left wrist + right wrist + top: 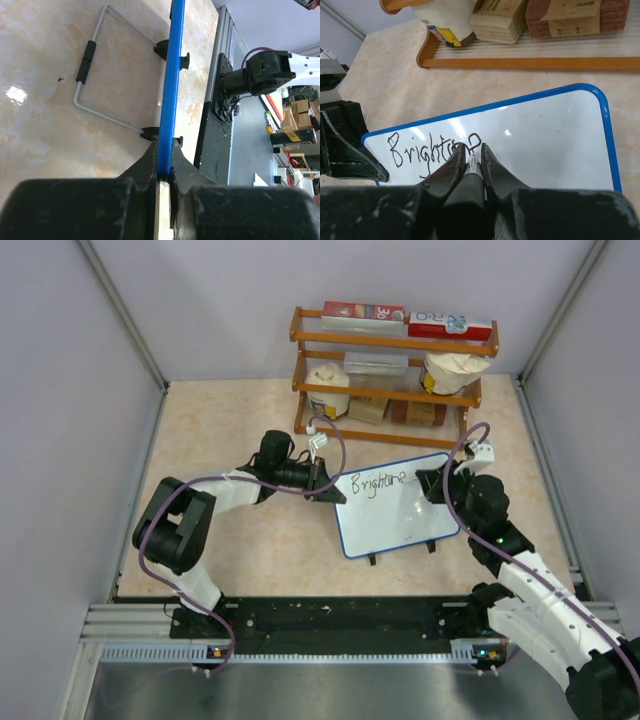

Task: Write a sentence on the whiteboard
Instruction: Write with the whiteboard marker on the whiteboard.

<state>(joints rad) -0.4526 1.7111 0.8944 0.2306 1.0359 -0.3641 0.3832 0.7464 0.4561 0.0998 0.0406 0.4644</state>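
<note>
Whiteboard [400, 515]: stands on the counter [240, 430] before a wooden rack [390, 340]. Shows the sentence [420, 150] only as far as "Brightne", last letters in plain view beside the right fingers [450, 167], clenched on a marker [466, 190]. Sits clamped at its blue left rim by the left fingers [145, 167].

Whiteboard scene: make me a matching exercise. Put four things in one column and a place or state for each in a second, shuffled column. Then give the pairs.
Things
1. left gripper
2. right gripper
3. lettering
4. wooden rack

Places or states
A. behind the whiteboard, at the table's far side
B. shut on the whiteboard's left rim
C. black, along the whiteboard's top
D. shut on a marker

Pairs: 1-B, 2-D, 3-C, 4-A
</note>
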